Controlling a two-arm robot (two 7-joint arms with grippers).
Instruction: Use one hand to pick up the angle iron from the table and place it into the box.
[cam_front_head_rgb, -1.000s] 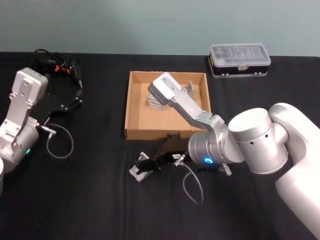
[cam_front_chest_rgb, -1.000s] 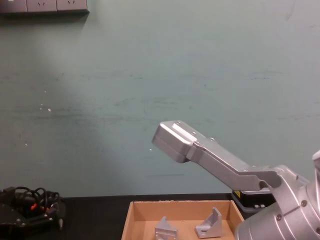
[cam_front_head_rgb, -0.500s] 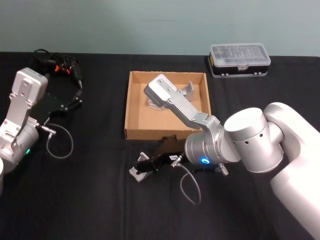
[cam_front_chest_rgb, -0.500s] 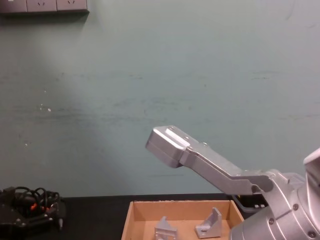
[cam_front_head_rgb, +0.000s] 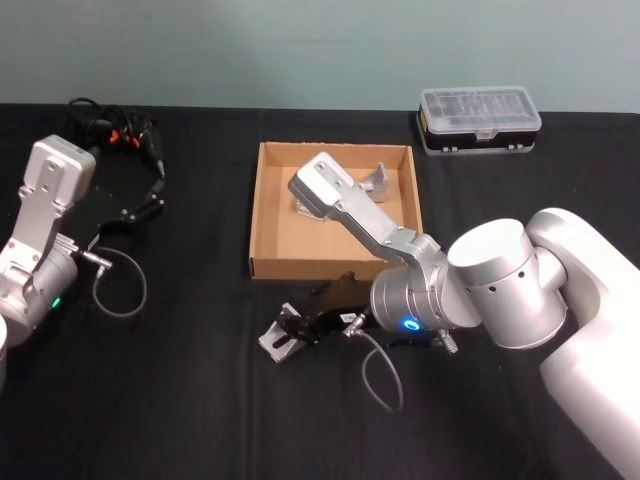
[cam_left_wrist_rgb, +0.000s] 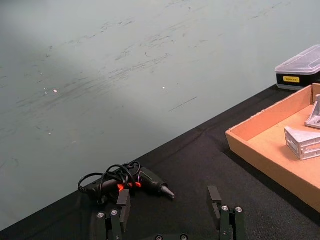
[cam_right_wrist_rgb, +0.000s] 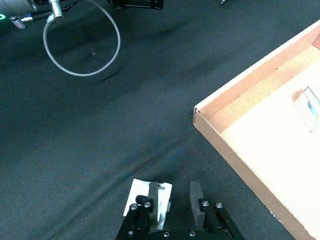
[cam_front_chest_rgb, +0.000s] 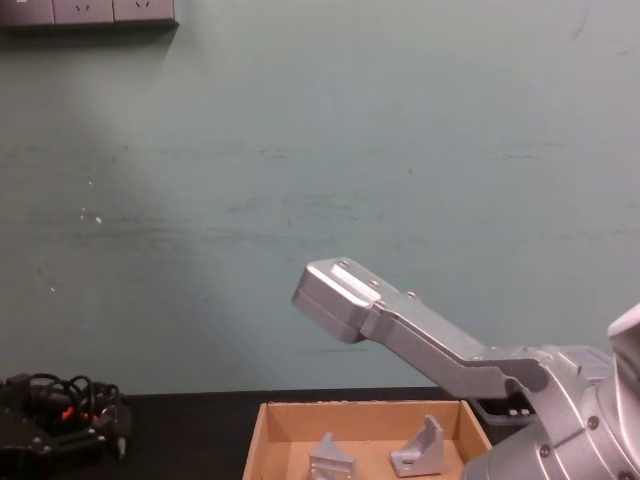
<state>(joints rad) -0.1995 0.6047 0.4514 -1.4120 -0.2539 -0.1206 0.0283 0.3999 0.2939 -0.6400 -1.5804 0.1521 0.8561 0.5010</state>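
A flat black table (cam_front_head_rgb: 180, 400) stands before a pale green wall (cam_front_chest_rgb: 300, 150). An angle iron (cam_front_head_rgb: 277, 340) lies on the table just near of the box (cam_front_head_rgb: 262, 215), toward the box's near-left corner and apart from its front wall. The right gripper (cam_front_head_rgb: 296, 327) is lowered over this bracket with its dark fingers (cam_right_wrist_rgb: 197, 202) spread, one to each side; in the right wrist view the pale metal piece (cam_right_wrist_rgb: 151, 196) sits against the left-hand finger, with a gap to the other, so it is not pinched. The silver right arm (cam_front_head_rgb: 370, 225) reaches back across the box, its elbow link covering part of the box floor in the head view. Inside the tan cardboard box, two more angle irons (cam_front_chest_rgb: 331, 460) (cam_front_chest_rgb: 421, 448) rest toward the far wall. A loop of grey cable (cam_front_head_rgb: 382, 372) hangs from the right wrist onto the table just near of it. At the far right, beyond the box, sits a black case with a clear lid (cam_front_head_rgb: 480, 118). At the far left lies a dark power tool with orange marks and a tangled cord (cam_left_wrist_rgb: 131, 181). The left gripper (cam_left_wrist_rgb: 171, 220) is parked at the left side of the table, well apart from the box, with its fingers spread and nothing between them; a second grey cable loop (cam_front_head_rgb: 118, 285) lies beside its arm
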